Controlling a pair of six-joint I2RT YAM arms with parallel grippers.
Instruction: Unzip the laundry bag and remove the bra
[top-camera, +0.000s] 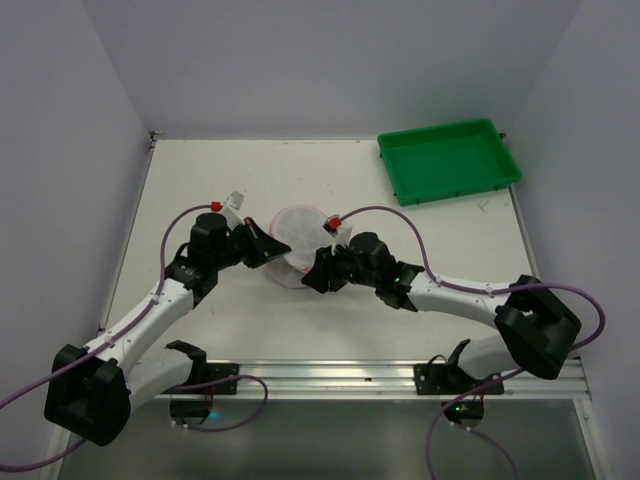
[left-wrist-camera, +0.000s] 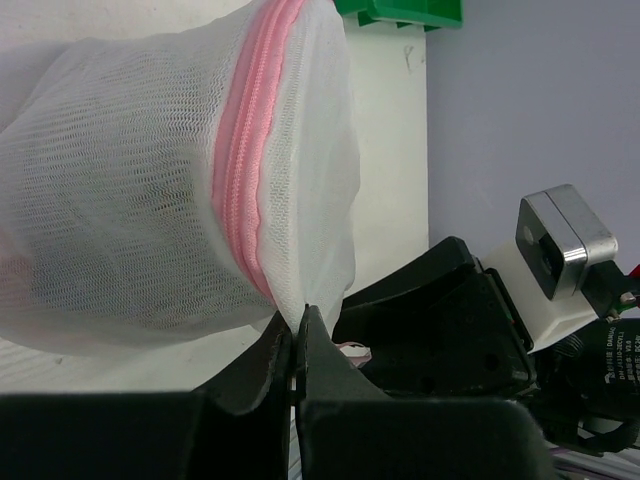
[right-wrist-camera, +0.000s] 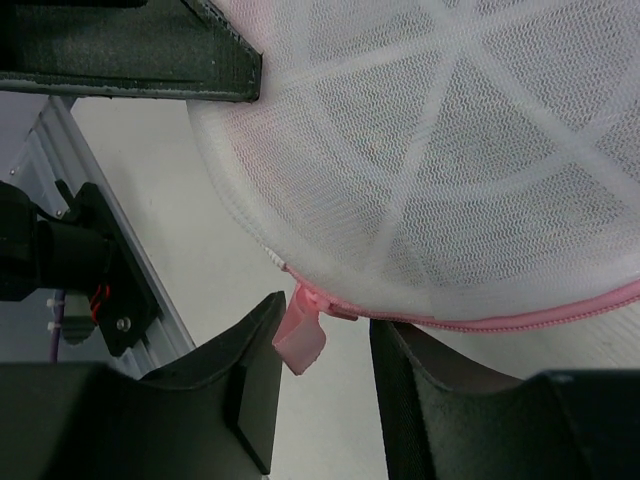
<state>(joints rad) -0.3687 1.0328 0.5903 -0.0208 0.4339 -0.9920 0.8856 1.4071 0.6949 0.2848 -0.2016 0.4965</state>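
The laundry bag (top-camera: 297, 240) is a round white mesh pouch with pink zipper trim, held off the table between both grippers. My left gripper (left-wrist-camera: 294, 322) is shut on a pinch of its white mesh (left-wrist-camera: 300, 270) beside the pink zipper (left-wrist-camera: 250, 160). My right gripper (right-wrist-camera: 325, 345) is open below the bag (right-wrist-camera: 450, 180); the pink zipper pull tab (right-wrist-camera: 300, 338) hangs between its fingers, close to the left finger (right-wrist-camera: 250, 370). In the top view the right gripper (top-camera: 318, 272) sits at the bag's right lower edge. The bra is hidden.
A green tray (top-camera: 448, 160) stands at the back right of the white table (top-camera: 250, 180). A metal rail (top-camera: 330, 375) runs along the near edge. The right arm's wrist (left-wrist-camera: 440, 320) is close beside my left gripper.
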